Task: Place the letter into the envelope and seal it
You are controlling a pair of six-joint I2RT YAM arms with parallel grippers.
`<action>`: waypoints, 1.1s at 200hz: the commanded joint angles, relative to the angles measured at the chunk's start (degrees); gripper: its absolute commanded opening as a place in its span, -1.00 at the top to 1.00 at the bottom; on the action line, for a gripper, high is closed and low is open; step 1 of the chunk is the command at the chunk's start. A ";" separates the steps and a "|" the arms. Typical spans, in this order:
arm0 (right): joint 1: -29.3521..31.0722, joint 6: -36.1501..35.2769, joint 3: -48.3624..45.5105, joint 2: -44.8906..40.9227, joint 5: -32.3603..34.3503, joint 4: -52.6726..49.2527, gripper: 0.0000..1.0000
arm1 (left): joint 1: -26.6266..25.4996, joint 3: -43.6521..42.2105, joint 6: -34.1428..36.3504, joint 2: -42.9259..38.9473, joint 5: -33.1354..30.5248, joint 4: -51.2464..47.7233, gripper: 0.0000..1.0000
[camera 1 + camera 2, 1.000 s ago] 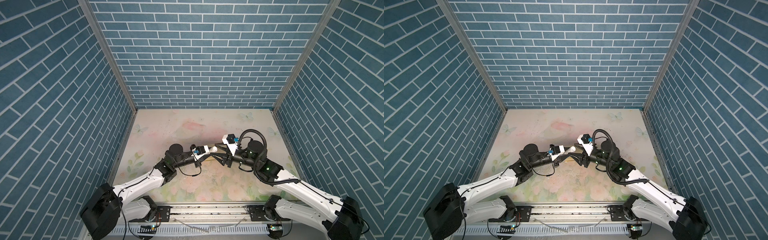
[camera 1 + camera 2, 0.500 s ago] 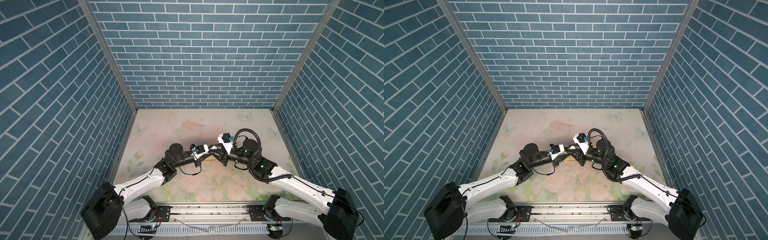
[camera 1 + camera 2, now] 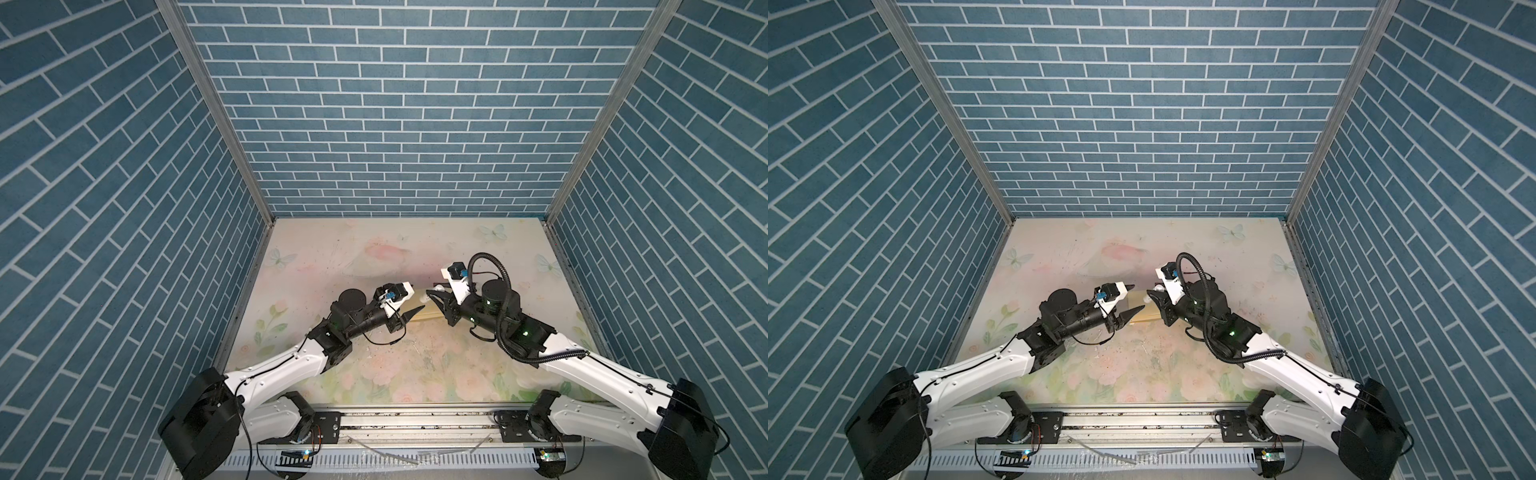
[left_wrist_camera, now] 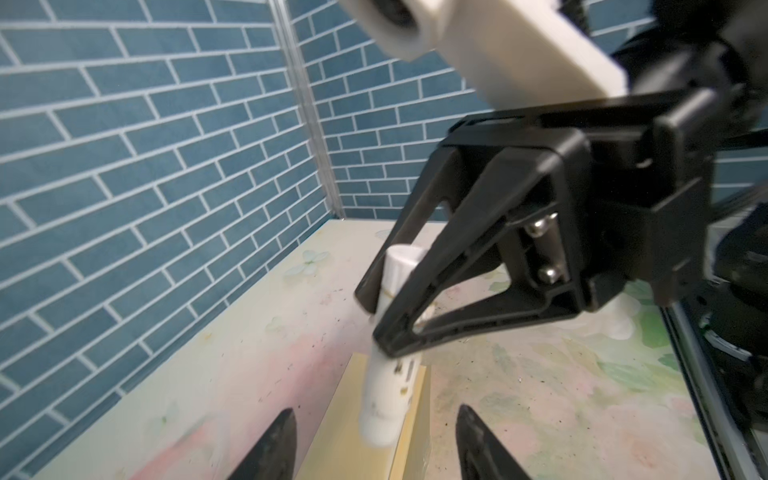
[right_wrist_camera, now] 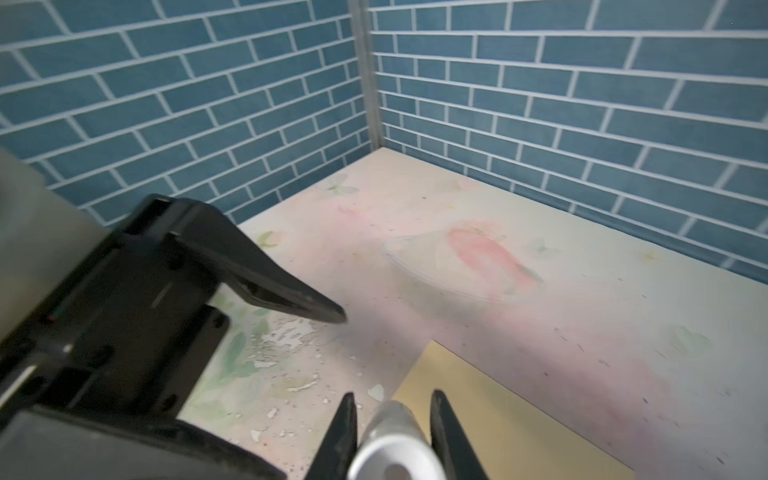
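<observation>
The yellow envelope [image 3: 423,312] [image 3: 1142,313] lies flat mid-table between the two grippers, seen close in both wrist views [image 4: 345,415] [image 5: 498,415]. The letter is out of view. My right gripper [image 5: 392,395] [image 3: 1151,296] is shut on a white tube [image 4: 386,399] [image 5: 390,440], gripping it near one end. The tube's free end hangs high above the envelope. My left gripper [image 4: 376,411] [image 3: 1137,297] is open, its fingers apart on either side of the tube's lower end and not touching it.
The floral table top [image 3: 374,257] is ringed by blue brick walls [image 3: 395,124] at the back and both sides. Flaked paint patches [image 5: 282,340] mark the surface near the envelope. The arm bases sit on a metal rail [image 3: 415,424] along the front edge.
The right gripper has shut on the white tube and the left gripper has opened off it. The two grippers, close together before, are still close together.
</observation>
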 commanded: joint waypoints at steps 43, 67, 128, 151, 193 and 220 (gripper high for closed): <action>-4.35 7.96 3.64 3.01 11.44 -7.91 1.00 | 0.25 3.43 -20.35 5.99 -9.74 -9.08 -0.25; -5.36 9.52 4.46 4.79 11.62 -9.16 1.00 | 0.33 7.37 -23.00 11.22 -6.41 -12.82 -0.24; -6.35 10.56 4.15 5.95 12.92 -9.50 1.00 | 0.07 14.11 -26.11 22.83 -6.57 -17.87 -0.16; -6.59 10.52 3.70 5.62 13.64 -9.40 1.00 | -0.64 16.07 -26.28 26.50 -7.24 -19.46 -0.16; -6.88 10.52 2.87 4.80 13.68 -9.01 1.00 | -2.55 19.96 -25.95 32.39 -11.08 -23.58 -0.18; -6.97 10.52 2.25 4.44 13.66 -8.64 1.00 | -2.98 21.25 -26.30 34.74 -12.65 -25.43 -0.19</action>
